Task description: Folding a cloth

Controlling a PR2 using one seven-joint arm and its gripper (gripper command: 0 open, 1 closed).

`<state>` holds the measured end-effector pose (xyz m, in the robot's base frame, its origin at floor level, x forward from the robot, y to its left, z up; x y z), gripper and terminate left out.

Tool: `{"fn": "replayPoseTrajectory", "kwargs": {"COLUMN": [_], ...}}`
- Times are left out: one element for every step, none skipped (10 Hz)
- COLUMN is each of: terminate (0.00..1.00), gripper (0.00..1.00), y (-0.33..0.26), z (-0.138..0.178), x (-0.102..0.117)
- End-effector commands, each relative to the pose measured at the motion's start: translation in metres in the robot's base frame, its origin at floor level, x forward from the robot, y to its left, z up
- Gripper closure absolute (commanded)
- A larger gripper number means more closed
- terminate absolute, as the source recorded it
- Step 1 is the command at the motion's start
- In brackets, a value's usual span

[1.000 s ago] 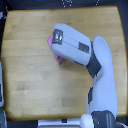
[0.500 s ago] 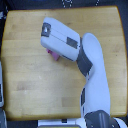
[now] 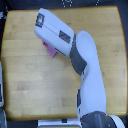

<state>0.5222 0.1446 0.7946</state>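
Top-down exterior view of a wooden tabletop, light grain, filling most of the frame. One white PR2 arm enters from the bottom edge toward the exterior view's right and runs up and across the tabletop toward its upper-middle. Dark grey joint band partway along the arm, roughly over the tabletop's centre. The forearm is a white boxy housing with dark panels, angled toward the tabletop's upper left area.

Gripper end sits at the far tip of that housing, near the tabletop's top edge; fingers not resolvable at this blur, so can't tell if the pincer is apart, together or clamped on anything.

The cloth: small pink-magenta wedge lying on the tabletop, left of centre, just poking out from under the forearm's lower edge. Most of it is hidden by the arm; shape of the rest unknown. Contact between arm and cloth can't be judged.
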Motion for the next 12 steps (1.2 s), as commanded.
{"fn": "replayPoseTrajectory", "kwargs": {"terminate": [0.0, 0.0, 0.0, 0.0, 0.0, 0.0, 0.0, 0.0, 0.0, 0.0, 0.0, 0.0], "gripper": [1.0, 1.0, 1.0, 1.0, 0.0, 0.0, 0.0, 0.0, 0.0, 0.0, 0.0, 0.0], "y": [0.011, 0.012, 0.01, 0.009, 0.009, 0.007, 0.005, 0.002, -0.001, -0.002, -0.002, -0.002], "z": [-0.033, -0.037, -0.037, -0.037, -0.039, -0.041, -0.041, -0.04, -0.039, -0.038, -0.037, -0.036], "x": [0.013, 0.013, 0.016, 0.017, 0.018, 0.018, 0.018, 0.02, 0.023, 0.022, 0.022, 0.021]}}
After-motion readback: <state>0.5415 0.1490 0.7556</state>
